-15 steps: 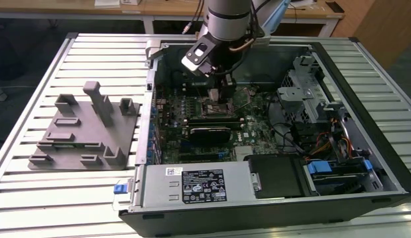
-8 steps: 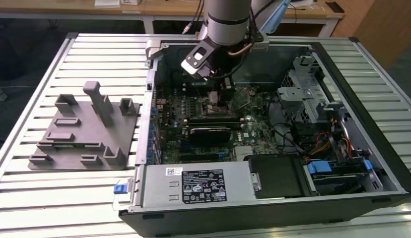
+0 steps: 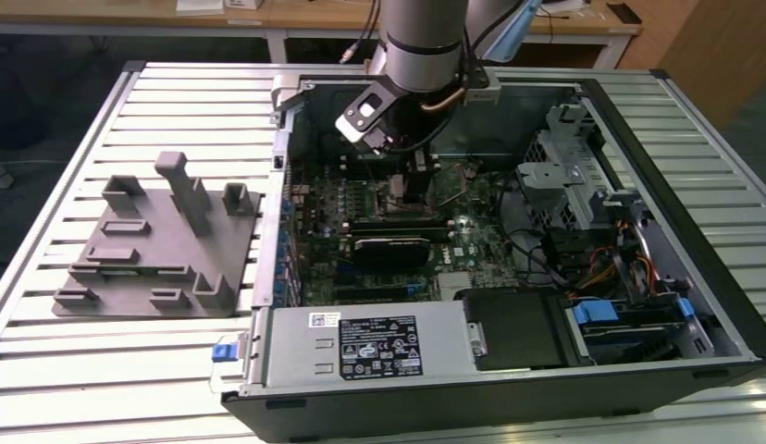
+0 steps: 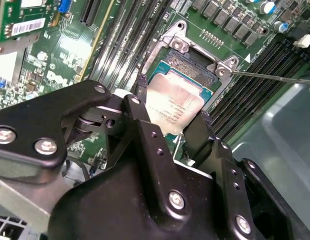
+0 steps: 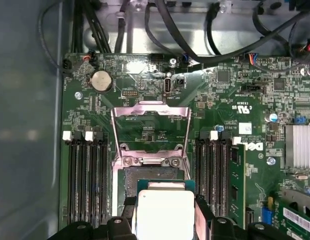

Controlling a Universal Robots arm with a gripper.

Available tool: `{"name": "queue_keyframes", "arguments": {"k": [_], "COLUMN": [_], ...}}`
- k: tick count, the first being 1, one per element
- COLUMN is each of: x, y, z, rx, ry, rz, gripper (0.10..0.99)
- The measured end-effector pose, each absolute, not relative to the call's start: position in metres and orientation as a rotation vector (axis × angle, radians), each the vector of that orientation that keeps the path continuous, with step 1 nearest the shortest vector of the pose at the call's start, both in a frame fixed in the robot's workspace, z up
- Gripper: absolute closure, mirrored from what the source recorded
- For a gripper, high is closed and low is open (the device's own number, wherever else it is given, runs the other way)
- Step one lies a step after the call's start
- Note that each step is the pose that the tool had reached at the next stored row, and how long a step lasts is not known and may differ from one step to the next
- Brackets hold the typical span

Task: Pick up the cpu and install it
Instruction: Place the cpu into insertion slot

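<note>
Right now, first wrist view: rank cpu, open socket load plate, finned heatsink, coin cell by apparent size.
1. load plate and cpu: close; cpu is nearer the camera and cropped, so unranked.
2. finned heatsink, also cropped.
3. coin cell.

Your colours, from silver chip to green board.
You have the cpu (image 4: 177,95) silvery-white on top with a thin green rim, and the gripper (image 4: 172,107) matte black with bright screw heads (image 4: 176,200); the motherboard (image 5: 160,75) is deep green, veined with paler traces (its memory slots (image 5: 87,180) run in black stripes), the socket frame (image 5: 150,112) dull silver, the fixture (image 3: 154,245) plain grey, and the table (image 3: 99,370) pale grey, ribbed in parallel slats.
</note>
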State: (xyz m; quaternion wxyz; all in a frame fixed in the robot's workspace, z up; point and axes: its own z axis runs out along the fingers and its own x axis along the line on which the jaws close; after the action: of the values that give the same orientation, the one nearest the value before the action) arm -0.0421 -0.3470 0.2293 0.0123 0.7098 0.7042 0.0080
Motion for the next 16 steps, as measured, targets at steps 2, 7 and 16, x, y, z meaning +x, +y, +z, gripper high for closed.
{"name": "queue_keyframes", "arguments": {"k": [2, 7, 16], "x": [-0.042, -0.042, -0.042], "y": [-0.346, -0.345, -0.340], "z": [0.227, 0.219, 0.210], "rx": [2.215, 2.215, 2.206], "ry": [2.192, 2.193, 2.202], "rz": [0.025, 0.025, 0.025], "gripper": [0.545, 0.545, 0.545]}}
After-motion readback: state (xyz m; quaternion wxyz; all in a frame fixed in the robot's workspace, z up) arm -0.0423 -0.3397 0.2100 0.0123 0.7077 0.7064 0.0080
